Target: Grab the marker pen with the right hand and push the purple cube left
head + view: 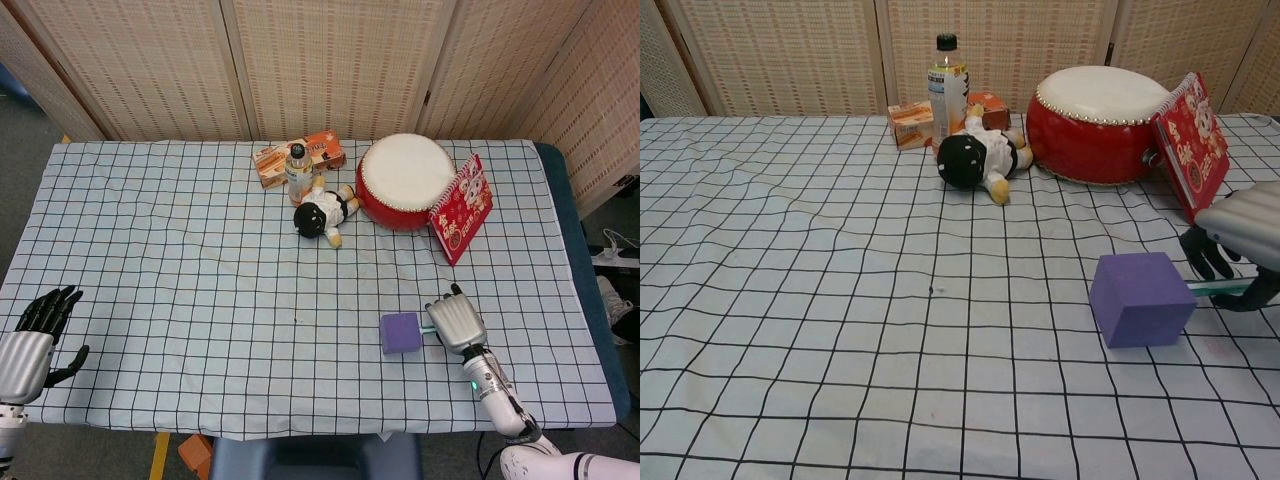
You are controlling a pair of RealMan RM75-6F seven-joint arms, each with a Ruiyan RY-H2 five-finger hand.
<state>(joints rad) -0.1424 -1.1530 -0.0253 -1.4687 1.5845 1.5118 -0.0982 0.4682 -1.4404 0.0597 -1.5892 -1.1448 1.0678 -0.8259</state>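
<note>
The purple cube (400,333) (1139,298) sits on the checked cloth right of centre, near the front edge. My right hand (456,323) (1238,240) is just right of it, its fingers curled around a green marker pen (1219,288) (427,335) that points left, with its tip against the cube's right face. My left hand (34,336) rests at the front left corner of the table, fingers spread and holding nothing; it does not show in the chest view.
At the back stand a red drum (406,180), a red calendar (461,208) leaning beside it, a drink bottle (298,173), an orange box (298,158) and a lying doll (325,213). The table's front edge (400,428) runs close to the cube.
</note>
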